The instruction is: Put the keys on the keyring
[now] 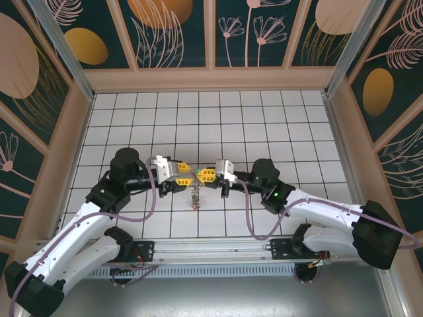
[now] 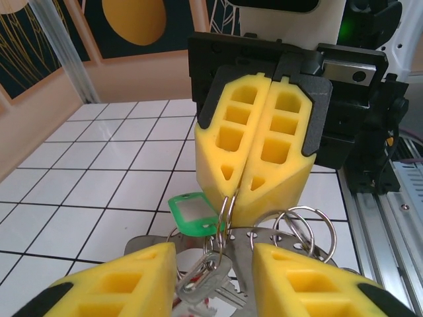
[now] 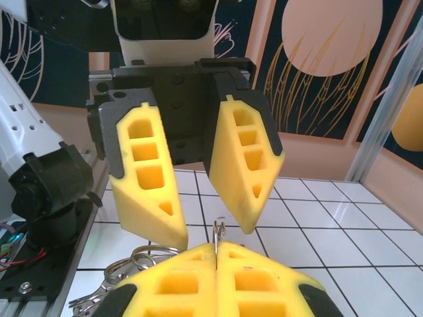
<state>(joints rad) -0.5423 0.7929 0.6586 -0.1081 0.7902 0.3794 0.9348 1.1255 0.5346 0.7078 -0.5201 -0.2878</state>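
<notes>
My right gripper (image 2: 236,198) is shut on a thin metal keyring (image 2: 228,212), whose top edge pokes out between its pads (image 3: 218,231). From that ring hang a silver key (image 2: 208,272) and a green tag (image 2: 192,212). My left gripper (image 2: 211,251) faces it with its jaws apart, one yellow finger on each side of the hanging key and neither touching it. Seen from above, the two grippers (image 1: 190,176) (image 1: 203,176) meet nose to nose over the middle of the floor, and the bunch of keys (image 1: 195,195) dangles below them.
Several spare metal rings (image 2: 305,228) and a perforated metal plate (image 2: 271,234) hang in the same bunch. The white tiled floor (image 1: 198,119) is boxed in by patterned walls. The arms' mounting rail (image 1: 218,247) runs along the near edge.
</notes>
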